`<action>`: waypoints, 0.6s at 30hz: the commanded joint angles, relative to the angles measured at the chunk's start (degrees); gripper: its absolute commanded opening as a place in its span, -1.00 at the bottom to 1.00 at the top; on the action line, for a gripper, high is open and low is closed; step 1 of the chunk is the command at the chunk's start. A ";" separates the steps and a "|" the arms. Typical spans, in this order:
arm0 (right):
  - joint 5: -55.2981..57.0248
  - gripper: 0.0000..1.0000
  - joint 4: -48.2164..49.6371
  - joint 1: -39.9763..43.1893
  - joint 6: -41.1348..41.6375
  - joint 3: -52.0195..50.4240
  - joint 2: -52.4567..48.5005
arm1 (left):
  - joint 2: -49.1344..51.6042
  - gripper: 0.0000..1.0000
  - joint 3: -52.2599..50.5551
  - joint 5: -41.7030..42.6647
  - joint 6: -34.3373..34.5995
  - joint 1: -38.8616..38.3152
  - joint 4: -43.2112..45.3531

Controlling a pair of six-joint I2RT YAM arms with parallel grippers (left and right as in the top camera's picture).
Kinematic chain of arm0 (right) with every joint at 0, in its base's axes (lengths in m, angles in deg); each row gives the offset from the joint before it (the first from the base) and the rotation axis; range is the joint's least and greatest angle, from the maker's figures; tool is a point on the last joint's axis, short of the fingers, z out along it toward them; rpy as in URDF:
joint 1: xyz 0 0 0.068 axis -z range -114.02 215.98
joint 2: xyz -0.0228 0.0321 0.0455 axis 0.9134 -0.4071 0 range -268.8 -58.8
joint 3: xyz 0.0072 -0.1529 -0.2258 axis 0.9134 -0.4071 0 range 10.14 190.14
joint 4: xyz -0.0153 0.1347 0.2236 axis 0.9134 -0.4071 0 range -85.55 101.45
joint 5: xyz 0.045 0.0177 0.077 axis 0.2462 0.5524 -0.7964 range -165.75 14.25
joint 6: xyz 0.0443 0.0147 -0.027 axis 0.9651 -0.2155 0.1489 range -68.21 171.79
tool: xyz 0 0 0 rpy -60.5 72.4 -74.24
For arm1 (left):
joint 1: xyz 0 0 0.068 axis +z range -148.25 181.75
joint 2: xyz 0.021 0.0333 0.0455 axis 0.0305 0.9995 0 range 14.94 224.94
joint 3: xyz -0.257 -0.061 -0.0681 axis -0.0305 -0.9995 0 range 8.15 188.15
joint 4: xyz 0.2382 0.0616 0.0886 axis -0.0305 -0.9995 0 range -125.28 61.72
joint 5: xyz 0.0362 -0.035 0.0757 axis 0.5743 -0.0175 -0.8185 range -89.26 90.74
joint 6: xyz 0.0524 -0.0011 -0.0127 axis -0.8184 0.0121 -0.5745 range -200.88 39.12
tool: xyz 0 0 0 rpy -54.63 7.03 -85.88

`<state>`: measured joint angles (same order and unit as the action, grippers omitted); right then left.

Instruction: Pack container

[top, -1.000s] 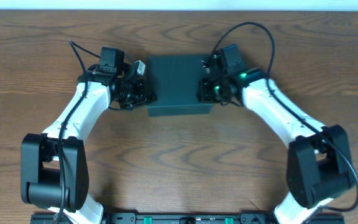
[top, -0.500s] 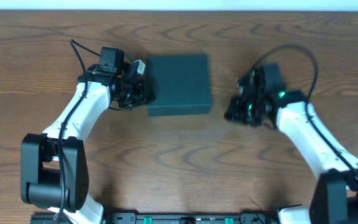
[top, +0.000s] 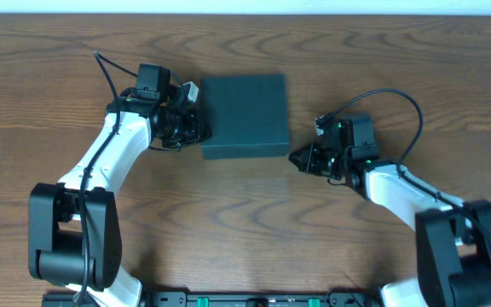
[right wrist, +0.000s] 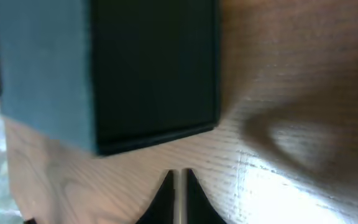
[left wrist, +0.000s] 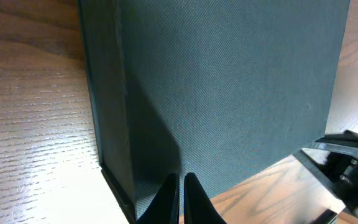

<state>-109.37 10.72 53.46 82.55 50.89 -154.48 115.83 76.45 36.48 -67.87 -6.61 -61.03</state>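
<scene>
- Looking down from overhead, the box [top: 245, 111] sits flat on the counter [top: 245, 230], toward the back and roughly midway across, lid on.
- It's dark teal-green, roughly square, with a plain matte top that shows a fine grainy texture up close. The side wall facing the front reads a little lighter than the lid.
- Left tool [top: 201, 130] is right up at the box's left edge, near the front-left corner. From overhead I can't say for sure whether it's actually touching.
- In the left wrist view its two fingers [left wrist: 168, 198] are pinched almost together, with just a thin slit between them and nothing in it. So it's closed and empty. The tips sit over the lid just inside that corner.
- Right tool [top: 295, 159] is off the box, near the front-right corner and pointing toward it, with a strip of bare wood between.
- The right wrist view agrees: jaws pressed together, nothing pinched, box straight ahead with counter showing in the gap. That view is a bit blurry, so there's no fine detail.
- Left arm [top: 109, 162] and right arm [top: 399, 183] are white with black joints, elbows bent out to either side.
- A black cable [top: 390, 92] loops up over the right arm.
- The counter is brown wood grain.
</scene>
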 commanded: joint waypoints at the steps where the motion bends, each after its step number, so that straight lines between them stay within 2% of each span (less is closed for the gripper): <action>1: -0.96 -0.58 1.20 -0.50 0.22 -0.04 -2.56 | 0.26 -0.88 1.95 -0.39 -1.44 -0.04 -0.04; 3: -0.94 -0.26 1.38 -0.94 -1.09 -0.04 -2.91 | 0.26 -0.88 1.97 -0.39 -1.44 -0.04 -0.02; 6: -0.92 -0.10 2.29 -1.38 -2.67 -0.04 -2.91 | 0.26 -0.89 1.95 -0.39 -1.44 -0.04 -0.02; 10: -0.92 -0.03 4.04 -1.99 -6.54 -0.04 -2.91 | 0.26 -0.88 1.95 -0.39 -1.44 -0.04 -0.11; 18: 0.28 0.12 4.44 -2.84 -19.65 -0.04 -2.91 | 0.26 -0.88 1.95 -1.88 -1.46 -0.04 -1.60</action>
<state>-109.72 15.05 51.21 69.70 50.87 -157.26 115.83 76.45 35.81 -67.89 -6.61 -62.28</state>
